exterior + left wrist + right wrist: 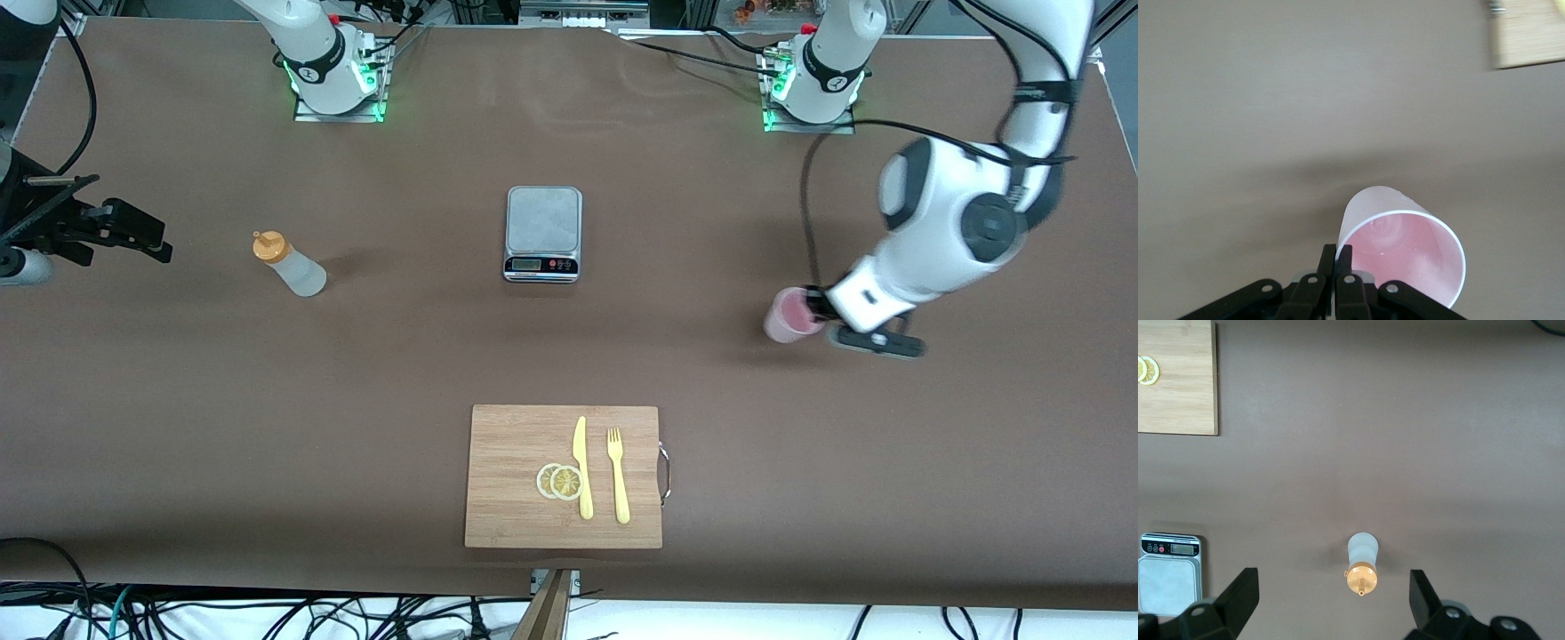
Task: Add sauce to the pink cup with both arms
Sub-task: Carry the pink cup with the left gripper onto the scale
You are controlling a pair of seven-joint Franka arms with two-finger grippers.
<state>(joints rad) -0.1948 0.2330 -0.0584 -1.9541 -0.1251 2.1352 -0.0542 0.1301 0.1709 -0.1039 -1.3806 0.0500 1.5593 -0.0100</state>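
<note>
The pink cup is toward the left arm's end of the table. My left gripper is shut on its rim, one finger inside and one outside. The left wrist view shows the cup tilted, empty, mouth toward the camera, pinched by the left gripper. The sauce bottle, whitish with an orange cap, stands upright toward the right arm's end. My right gripper is open and empty, up in the air off to the side of the bottle. In the right wrist view the bottle shows between the open right gripper's fingers, well below them.
A grey kitchen scale stands mid-table between the bottle and the cup. A wooden cutting board with a yellow knife, a yellow fork and two lemon slices lies nearer the front camera.
</note>
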